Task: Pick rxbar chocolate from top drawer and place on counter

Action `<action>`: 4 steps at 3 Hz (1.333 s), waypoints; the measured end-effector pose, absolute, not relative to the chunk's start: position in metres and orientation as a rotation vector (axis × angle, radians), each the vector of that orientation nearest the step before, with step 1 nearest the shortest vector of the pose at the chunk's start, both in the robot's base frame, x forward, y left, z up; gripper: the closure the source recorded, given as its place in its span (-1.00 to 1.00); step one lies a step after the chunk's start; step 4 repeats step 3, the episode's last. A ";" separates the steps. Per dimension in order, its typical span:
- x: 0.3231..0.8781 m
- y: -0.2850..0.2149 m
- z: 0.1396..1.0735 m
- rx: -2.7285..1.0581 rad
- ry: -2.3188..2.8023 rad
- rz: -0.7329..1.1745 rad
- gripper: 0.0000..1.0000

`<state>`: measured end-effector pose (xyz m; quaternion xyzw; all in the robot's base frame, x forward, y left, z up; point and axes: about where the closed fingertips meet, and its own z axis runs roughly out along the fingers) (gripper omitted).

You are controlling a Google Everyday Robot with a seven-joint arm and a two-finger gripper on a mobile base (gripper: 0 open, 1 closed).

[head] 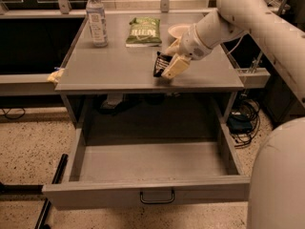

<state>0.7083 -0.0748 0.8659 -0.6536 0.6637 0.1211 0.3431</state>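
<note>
Reaching in from the upper right, the pale arm (248, 13) ends in the gripper (167, 66), which hangs low over the front right part of the grey tabletop (114, 66). Its jaws are opening at the chocolate bar (160, 64), a small dark wrapper that shows on the gripper's left side. The bar stands nearly upright, leaning a little. Its lower end is right at the tabletop, though it is not possible to tell whether it touches the surface.

At the back left corner of the tabletop stands a clear water bottle (96, 18) with a white cap, upright. A green snack bag (144, 31) lies flat at the back centre, well apart from the bar. Just right of the bag sits a pale bowl (177, 30), partly hidden by the arm. A small yellowish scrap (55, 75) sticks out at the left edge of the tabletop.

Below the tabletop, the top drawer (95, 197) is pulled far out toward the camera, with its grey floor and side walls in plain view. A dark metal handle (157, 197) sits at the middle of its flat front panel. Dark cables (243, 125) lie on the speckled floor to the right of the cabinet.
</note>
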 end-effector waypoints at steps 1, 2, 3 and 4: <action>0.708 -0.075 0.866 -1.699 1.725 0.315 -0.70; 0.708 -0.075 0.866 -1.699 1.725 0.315 -1.00; 0.708 -0.075 0.866 -1.699 1.725 0.315 -1.00; 0.708 -0.075 0.866 -1.699 1.725 0.315 -1.00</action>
